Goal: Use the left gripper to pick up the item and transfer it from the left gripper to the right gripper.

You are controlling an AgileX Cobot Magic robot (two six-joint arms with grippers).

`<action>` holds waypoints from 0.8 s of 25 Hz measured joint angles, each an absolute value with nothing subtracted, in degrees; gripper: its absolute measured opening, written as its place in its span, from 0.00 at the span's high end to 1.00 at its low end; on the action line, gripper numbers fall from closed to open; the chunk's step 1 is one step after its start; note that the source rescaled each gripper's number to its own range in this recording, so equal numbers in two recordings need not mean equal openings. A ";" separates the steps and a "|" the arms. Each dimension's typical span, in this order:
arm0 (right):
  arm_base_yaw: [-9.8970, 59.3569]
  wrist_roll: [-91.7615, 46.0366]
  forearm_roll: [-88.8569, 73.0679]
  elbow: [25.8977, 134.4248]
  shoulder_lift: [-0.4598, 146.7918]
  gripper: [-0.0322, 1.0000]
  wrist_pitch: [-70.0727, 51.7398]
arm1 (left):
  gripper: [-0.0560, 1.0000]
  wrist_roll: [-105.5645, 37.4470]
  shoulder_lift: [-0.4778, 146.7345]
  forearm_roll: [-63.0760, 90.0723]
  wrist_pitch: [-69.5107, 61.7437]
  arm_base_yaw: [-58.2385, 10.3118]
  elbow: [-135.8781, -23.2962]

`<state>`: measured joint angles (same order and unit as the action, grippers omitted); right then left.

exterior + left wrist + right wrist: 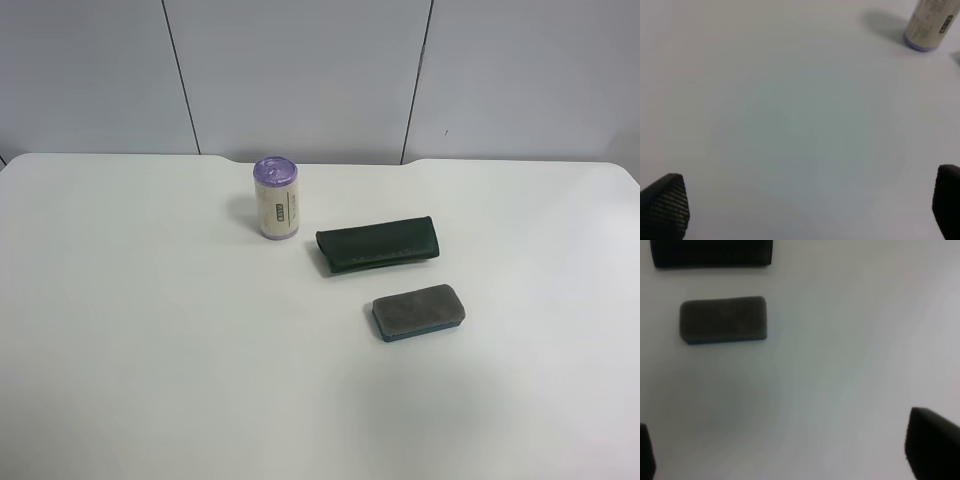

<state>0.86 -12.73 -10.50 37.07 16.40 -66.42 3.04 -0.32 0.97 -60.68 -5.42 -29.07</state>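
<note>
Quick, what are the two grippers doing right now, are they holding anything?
Left gripper: open, holding nothing, above bare table.
Right gripper: open, holding nothing, off to one side of the eraser.

The table (pixel 150 350) is plain white, and the wall behind it is pale grey with thin dark seams. The can (pixel 276 199) is cream with a purple lid and a small dark printed label. Just beside the can, the soft case (pixel 379 245) is black-green, without pattern. Near the case, the eraser (pixel 418 311) has grey felt on a blue base. The left gripper's fingertips (pixel 665 202) are black with a fine woven texture.
</note>
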 joint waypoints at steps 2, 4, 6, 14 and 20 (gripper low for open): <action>0.86 -12.73 -10.50 35.52 12.97 0.00 -66.17 | 0.00 3.04 -0.32 0.97 -60.68 -5.42 -29.07; 0.86 -12.52 -10.18 34.37 10.02 0.00 -65.69 | 0.00 3.04 -0.32 0.97 -60.68 -5.42 -29.07; 0.86 -11.99 -9.28 33.86 6.92 0.00 -63.97 | 0.00 3.04 -0.32 0.97 -60.68 -5.42 -29.07; 0.86 -7.65 -4.79 33.61 -0.18 0.00 -60.92 | 0.00 3.04 -0.32 0.97 -60.68 -5.42 -29.07; 0.86 -7.28 -4.60 30.05 -0.18 0.00 -61.10 | 0.00 3.04 -0.32 0.97 -60.68 -5.42 -29.07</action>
<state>0.86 -7.28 -4.60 30.05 -0.18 -61.10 3.04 -0.32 0.97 -60.68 -5.42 -29.07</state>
